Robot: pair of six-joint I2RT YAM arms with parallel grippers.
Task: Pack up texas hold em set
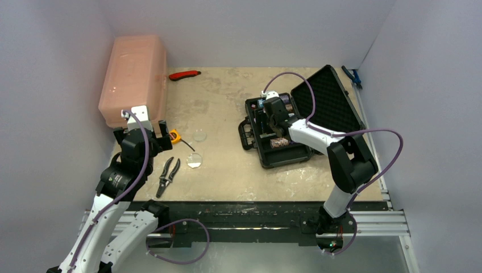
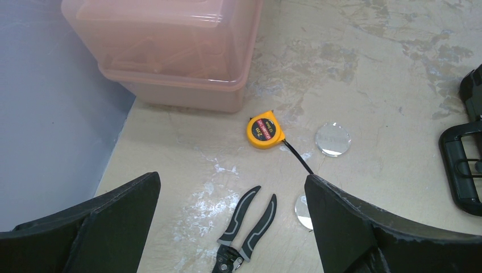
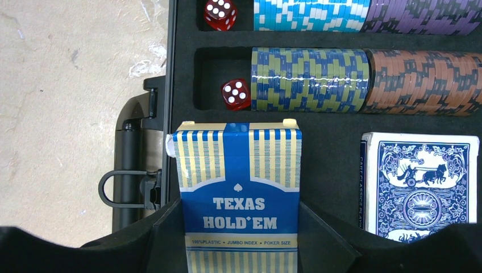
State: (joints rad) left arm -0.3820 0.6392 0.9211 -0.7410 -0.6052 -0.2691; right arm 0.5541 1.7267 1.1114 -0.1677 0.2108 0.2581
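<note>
- The left gripper (image 2: 231, 181), low in its wrist view, gapes wide and holds nothing. Right of centre, two pale discs (image 2: 333, 139) lie flat on the table (image 2: 398, 57) and look thin enough to slip a pinch.
- The right gripper (image 3: 241, 227) is clamped on a card deck (image 3: 239, 170) at bottom centre, over the briefcase (image 3: 335, 122) foam. It reads "TEXAS HOLD'EM", "100% PLASTIC · JUMBO INDEX · POKER SIZE". Released crooked, it could perch on the slot's edge.

I see beige table (image 1: 227, 108): pink bin (image 1: 133, 74) far-left corner, open briefcase (image 1: 329, 102) by right edge, pliers (image 1: 168, 176) and two pale discs (image 1: 194, 161) toward near-left corner.
</note>
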